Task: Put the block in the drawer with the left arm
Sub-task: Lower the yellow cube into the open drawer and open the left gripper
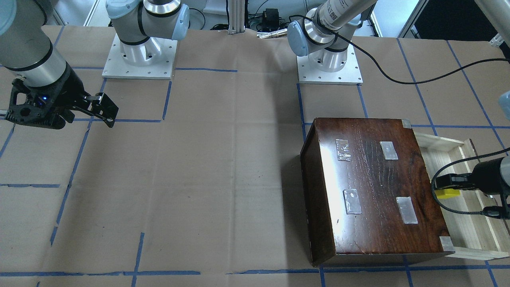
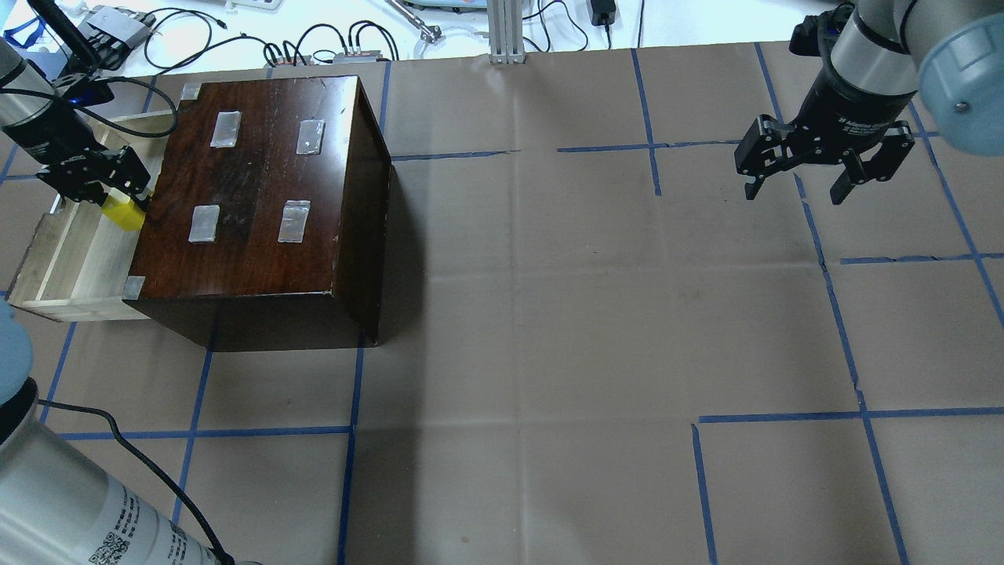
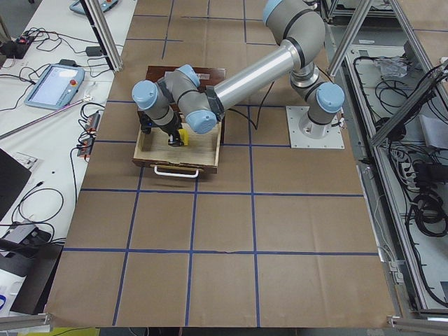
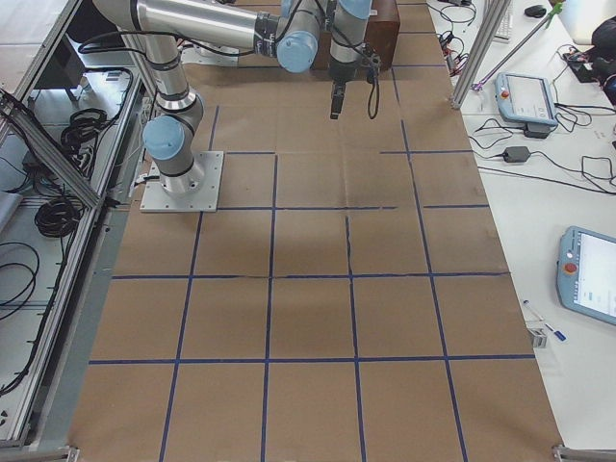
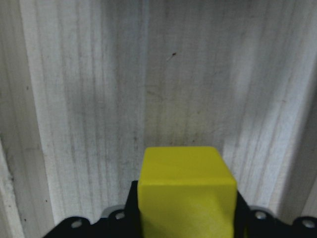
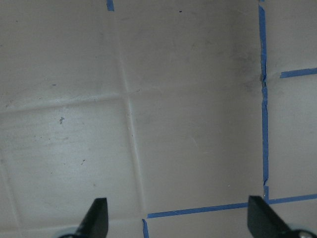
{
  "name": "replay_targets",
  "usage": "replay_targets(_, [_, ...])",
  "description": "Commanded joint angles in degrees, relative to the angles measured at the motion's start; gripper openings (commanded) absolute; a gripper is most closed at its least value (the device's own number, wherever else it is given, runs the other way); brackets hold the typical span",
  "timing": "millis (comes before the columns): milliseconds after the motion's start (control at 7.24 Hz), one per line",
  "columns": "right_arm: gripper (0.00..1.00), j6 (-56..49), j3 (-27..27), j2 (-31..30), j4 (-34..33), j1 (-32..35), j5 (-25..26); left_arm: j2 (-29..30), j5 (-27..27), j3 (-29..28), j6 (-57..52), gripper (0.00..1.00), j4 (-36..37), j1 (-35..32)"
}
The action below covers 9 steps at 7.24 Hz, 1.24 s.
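The left black end effector [image 2: 110, 195] pinches the small bright yellow cube [image 2: 123, 213] over the pale unfinished-wood drawer [image 2: 74, 263], while the right black end effector [image 2: 794, 191] hangs spread above the brown paper-covered table [image 2: 549, 314].

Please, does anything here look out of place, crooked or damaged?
Nothing stands out. The cabinet has only some tape patches on its top. The left gripper holds the block over the open drawer, and nothing is spilled.
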<state>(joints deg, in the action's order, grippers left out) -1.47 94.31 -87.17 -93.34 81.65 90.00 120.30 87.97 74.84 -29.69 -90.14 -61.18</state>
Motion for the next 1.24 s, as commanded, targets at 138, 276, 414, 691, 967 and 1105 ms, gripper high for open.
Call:
replay_targets(138, [1.00, -0.02, 0.00, -0.02, 0.00, 0.00, 0.00, -0.07, -0.08, 0.04, 0.08, 0.78, -0.47, 0.00])
replay_targets(276, [1.00, -0.02, -0.09, -0.02, 0.00, 0.00, 0.00, -0.07, -0.08, -0.05, 0.08, 0.85, -0.56, 0.00])
replay_targets(414, [1.00, -0.02, 0.00, -0.02, 0.00, 0.00, 0.00, -0.24, -0.08, -0.13, 0.08, 0.85, -0.73, -0.08])
replay_targets(691, [1.00, 0.06, 0.00, -0.02, 0.00, 0.00, 0.00, -4.34, 0.18, -1.71, 0.16, 0.95, -0.82, -0.08])
replay_targets(967, [1.00, 0.07, 0.00, -0.02, 0.00, 0.00, 0.00, -11.20, 0.27, -0.84, 3.65, 0.98, -1.61, -0.95])
replay_targets(1105, [1.00, 0.07, 0.00, -0.02, 0.00, 0.00, 0.00, -12.88, 0.71, -0.23, 6.29, 0.99, -1.61, -4.53])
